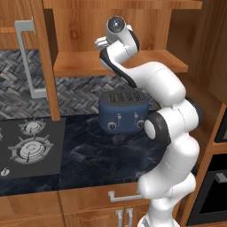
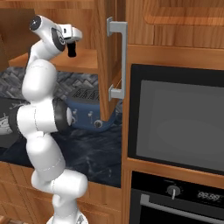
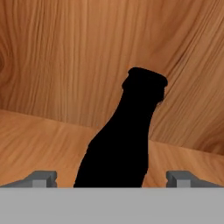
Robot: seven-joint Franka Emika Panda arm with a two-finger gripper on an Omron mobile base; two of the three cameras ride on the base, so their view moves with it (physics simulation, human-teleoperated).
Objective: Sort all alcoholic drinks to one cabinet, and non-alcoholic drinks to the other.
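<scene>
The oven [image 2: 177, 122] takes up the right of the right base view, its dark glass door set in wood, with a second dark panel and a knob below it. Beside it the cabinet [image 1: 119, 62] stands open above the counter [image 1: 111, 153]; its door [image 2: 109, 61] swings out toward the oven, a grey bar handle on its edge. The counter is dark marbled stone, with a stove [image 1: 29, 144] set into its left part and a patterned grey backsplash behind.

The arm [image 1: 170, 133] rises from the base, bends at the elbow above the counter and reaches up to the cabinet's lower shelf [image 1: 80, 64]. Under its forearm a blue toaster [image 1: 123, 113] sits on the counter near the wall.

The gripper [image 3: 112, 177] is at the front of the shelf, pointing into the cabinet. In the hand view its two fingertips [image 3: 41, 178] stand wide apart with bare wood showing between each of them and the bottle [image 3: 124, 135], so the jaws are released. The black bottle stands upright on the shelf between the tips, close to the hand, with the cabinet's back wall behind it. In the right base view it shows as a dark shape just below the hand.
</scene>
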